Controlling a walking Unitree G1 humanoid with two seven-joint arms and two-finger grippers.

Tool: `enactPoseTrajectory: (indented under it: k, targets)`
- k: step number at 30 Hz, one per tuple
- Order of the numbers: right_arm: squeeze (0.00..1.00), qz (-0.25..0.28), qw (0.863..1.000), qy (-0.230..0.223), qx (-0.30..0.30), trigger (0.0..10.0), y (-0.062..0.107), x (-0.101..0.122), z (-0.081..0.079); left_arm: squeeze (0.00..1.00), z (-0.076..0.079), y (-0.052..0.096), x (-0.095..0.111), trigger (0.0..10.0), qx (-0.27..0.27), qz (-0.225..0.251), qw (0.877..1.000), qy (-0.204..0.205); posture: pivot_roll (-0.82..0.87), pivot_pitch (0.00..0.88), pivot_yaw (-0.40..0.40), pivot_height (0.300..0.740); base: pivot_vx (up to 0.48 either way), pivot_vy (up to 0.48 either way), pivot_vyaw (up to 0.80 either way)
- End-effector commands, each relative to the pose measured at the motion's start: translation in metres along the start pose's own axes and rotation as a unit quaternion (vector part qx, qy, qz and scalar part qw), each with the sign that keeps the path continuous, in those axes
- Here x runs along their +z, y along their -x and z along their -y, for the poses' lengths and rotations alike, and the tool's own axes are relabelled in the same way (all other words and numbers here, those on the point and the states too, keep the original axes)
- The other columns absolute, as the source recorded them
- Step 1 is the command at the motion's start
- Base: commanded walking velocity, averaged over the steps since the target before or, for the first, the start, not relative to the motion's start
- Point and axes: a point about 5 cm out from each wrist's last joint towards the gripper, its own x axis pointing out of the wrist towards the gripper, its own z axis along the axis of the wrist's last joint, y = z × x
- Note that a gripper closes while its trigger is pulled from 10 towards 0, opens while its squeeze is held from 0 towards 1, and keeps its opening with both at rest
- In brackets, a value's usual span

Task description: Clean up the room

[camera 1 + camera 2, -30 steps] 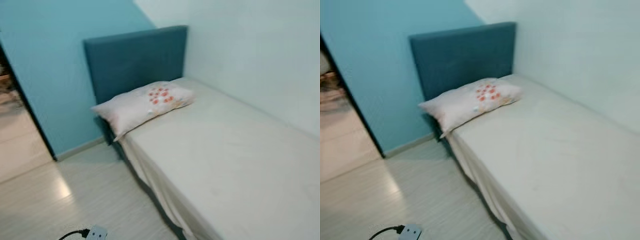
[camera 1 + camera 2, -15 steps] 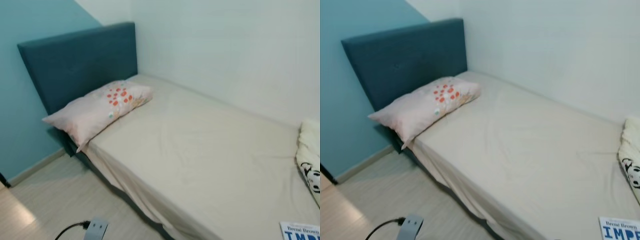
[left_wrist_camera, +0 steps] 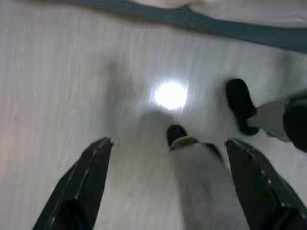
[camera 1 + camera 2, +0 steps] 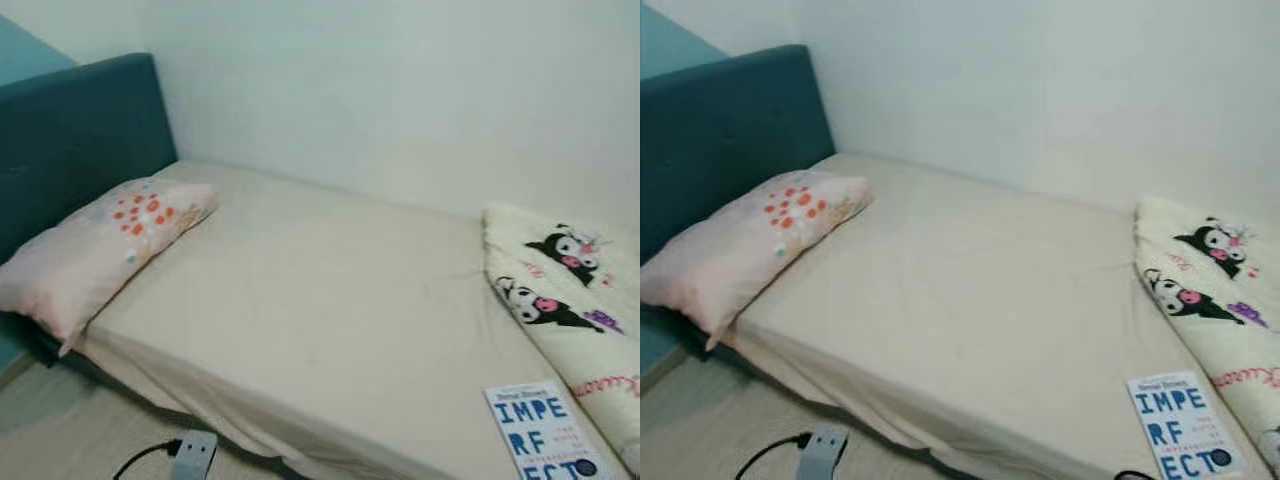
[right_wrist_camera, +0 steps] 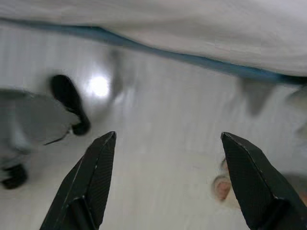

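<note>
A bed [image 4: 300,300] with a cream sheet stands against the white wall. A pink pillow with red dots [image 4: 95,250] lies at its head, by the teal headboard [image 4: 70,140]. A folded cream blanket with cartoon prints [image 4: 565,300] lies at the right. A white book with blue letters [image 4: 540,435] rests on the sheet near the front edge. My left gripper [image 3: 168,153] hangs open over the pale floor. My right gripper [image 5: 168,148] is open too, near the bed's lower edge, with nothing between its fingers.
A grey part of the robot with a black cable [image 4: 185,455] shows in front of the wood floor beside the bed. The robot's dark feet [image 3: 240,105] stand on the floor in the left wrist view. The wall runs along the bed's far side.
The camera has swung to the right: the doorway and most of the blue wall have left the picture, and the blanket and book have come into sight. Nothing on the bed has moved.
</note>
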Motion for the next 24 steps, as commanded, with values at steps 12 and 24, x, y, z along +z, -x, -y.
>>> enactPoseTrajectory:
  k: [12,24]
  targets:
    - [0.0,0.035,0.998,-0.059,0.014,10.0,-0.001,0.017,-0.005,0.0,-0.002,-0.001,0.006,10.0,0.005,0.005,1.0,0.013,0.03,0.0,0.004,0.74,0.0,0.0,-0.8]
    - [0.0,0.088,0.988,-0.115,0.057,10.0,0.0,0.041,-0.016,0.0,-0.004,-0.001,0.007,10.0,0.013,0.003,0.999,0.029,0.03,0.0,0.004,0.74,0.0,-0.174,-0.27]
